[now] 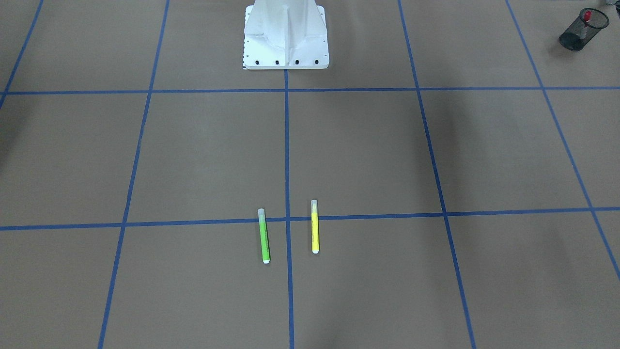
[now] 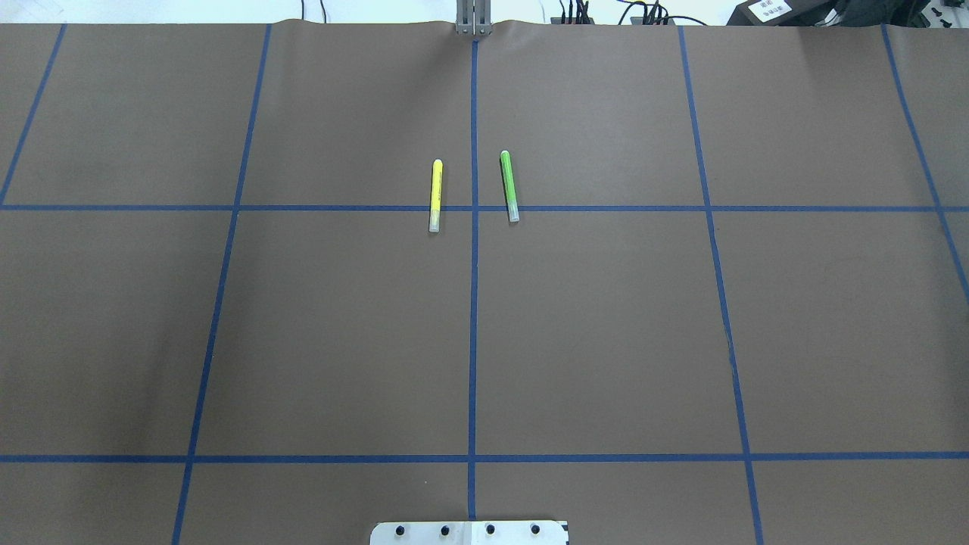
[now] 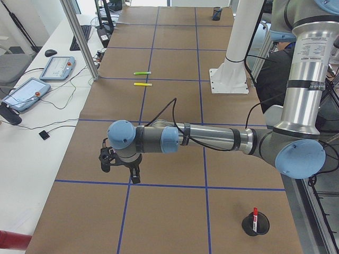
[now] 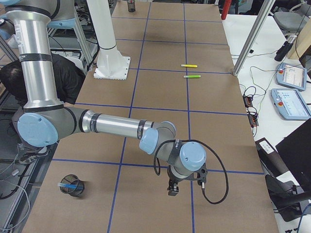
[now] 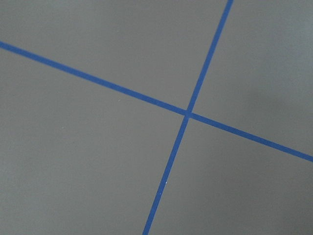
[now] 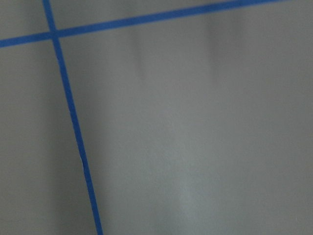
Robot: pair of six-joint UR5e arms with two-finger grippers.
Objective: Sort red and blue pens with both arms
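Note:
The red pen (image 1: 587,17) stands upright in a black mesh cup (image 1: 581,31) at the table corner on my left side; in the exterior left view the same red pen (image 3: 255,215) shows in its cup (image 3: 255,224). The blue pen (image 4: 68,184) lies inside another black mesh cup (image 4: 72,186) on my right side. My left gripper (image 3: 121,169) hangs over bare table, away from its cup; it is open. My right gripper (image 4: 187,187) hovers low over bare table; it is open too. Both wrist views show only brown table and blue tape.
A green marker (image 2: 509,185) and a yellow marker (image 2: 435,194) lie side by side near the table's far middle. The white robot base (image 1: 286,36) stands at the near edge. A person (image 4: 53,73) crouches beside the base. Tablets (image 4: 291,102) lie on side tables.

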